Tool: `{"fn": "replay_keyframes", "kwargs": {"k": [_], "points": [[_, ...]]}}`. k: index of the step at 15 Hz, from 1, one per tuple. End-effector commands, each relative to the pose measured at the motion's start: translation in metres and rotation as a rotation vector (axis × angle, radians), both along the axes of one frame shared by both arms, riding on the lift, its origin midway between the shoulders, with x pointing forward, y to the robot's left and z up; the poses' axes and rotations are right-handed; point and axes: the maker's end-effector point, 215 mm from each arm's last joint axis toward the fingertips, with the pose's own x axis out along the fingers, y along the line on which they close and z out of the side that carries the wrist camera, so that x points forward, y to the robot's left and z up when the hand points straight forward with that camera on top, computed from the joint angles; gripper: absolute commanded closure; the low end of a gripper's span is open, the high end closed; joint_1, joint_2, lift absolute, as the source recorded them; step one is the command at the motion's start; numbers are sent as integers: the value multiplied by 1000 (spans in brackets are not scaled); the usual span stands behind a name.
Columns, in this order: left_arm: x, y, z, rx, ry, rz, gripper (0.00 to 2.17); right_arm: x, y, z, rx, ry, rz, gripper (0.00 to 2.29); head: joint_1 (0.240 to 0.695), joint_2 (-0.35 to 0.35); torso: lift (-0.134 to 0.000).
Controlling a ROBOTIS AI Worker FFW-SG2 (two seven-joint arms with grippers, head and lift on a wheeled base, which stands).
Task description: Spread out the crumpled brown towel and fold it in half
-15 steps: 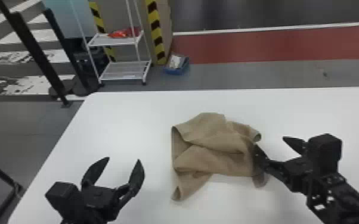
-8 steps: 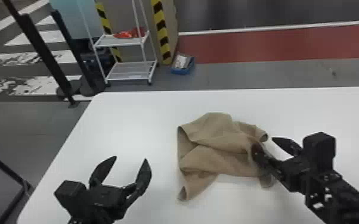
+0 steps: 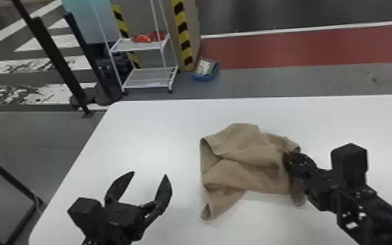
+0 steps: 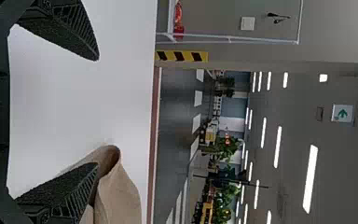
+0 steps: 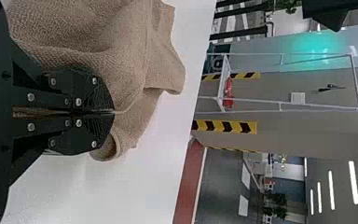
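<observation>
The towel (image 3: 244,174) is bunched on the table (image 3: 140,130), its right side pinched by the right gripper (image 5: 113,112). The left gripper (image 3: 149,173) is spread and empty, to the left of the towel and nearer the robot; for a second grasp, it probably needs to be brought rightward to the left edge or near-left flap. The pinched cloth is largely hidden by the right fingers; inner layers cannot be made out.
</observation>
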Motion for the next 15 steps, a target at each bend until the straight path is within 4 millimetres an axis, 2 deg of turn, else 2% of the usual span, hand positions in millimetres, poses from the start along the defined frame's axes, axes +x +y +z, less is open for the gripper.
{"fn": "replay_keyframes", "kwargs": {"k": [1, 3, 5, 8, 11, 13, 15], "points": [[-1, 1, -1, 0, 2, 4, 76, -6, 6, 41, 36, -86, 11, 1767, 695, 237, -124], [-1, 1, 0, -2, 1, 3, 76, -5, 7, 100, 65, -200, 31, 1767, 695, 247, -124], [-2, 2, 0, -1, 0, 3, 76, 0, -3, 139, 79, -270, 18, 1767, 695, 251, -124], [-2, 2, 2, -4, -7, 0, 76, 3, -17, 186, 125, -351, 25, 1767, 695, 239, -124], [-2, 4, 2, -5, -7, 3, 76, 6, -49, 229, 176, -450, -18, 1767, 695, 221, -124], [-2, 5, 2, -4, -7, 4, 76, 8, -72, 247, 197, -483, -60, 1767, 695, 192, -124], [-2, 4, 1, -4, -6, 1, 76, 6, -84, 261, 210, -524, -76, 1767, 695, 168, -124]]}}
